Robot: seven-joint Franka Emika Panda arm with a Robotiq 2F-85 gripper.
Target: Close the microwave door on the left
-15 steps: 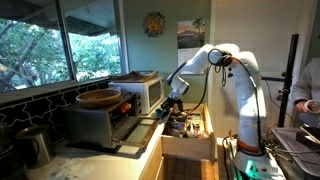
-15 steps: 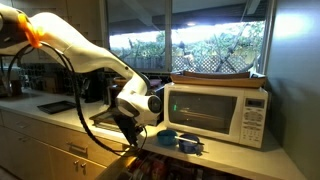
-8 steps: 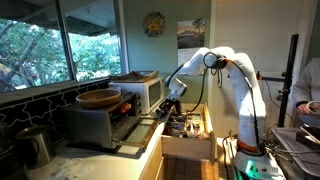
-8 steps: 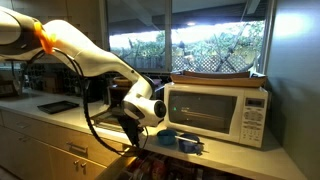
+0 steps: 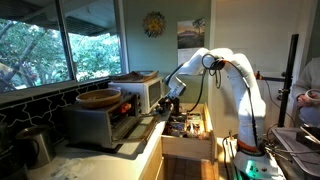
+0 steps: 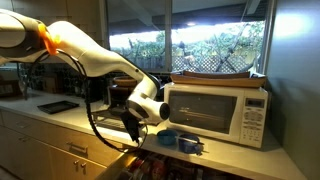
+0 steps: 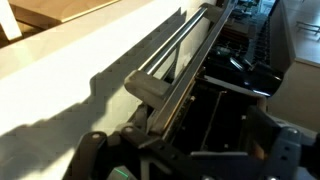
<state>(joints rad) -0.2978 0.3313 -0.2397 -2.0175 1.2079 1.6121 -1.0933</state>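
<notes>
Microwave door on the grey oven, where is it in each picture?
Exterior view: the flat grey microwave door lies open at centre-left, below the white boxy microwave.
Exterior view: the door sits low centre-left, left of that white microwave, the shared landmark.
Wrist view: its handle bar runs diagonally through the middle.

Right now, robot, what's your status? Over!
End effector open, by the door handle. Microwave door folded down, not shut. Drawer open below, white microwave alongside.
</notes>
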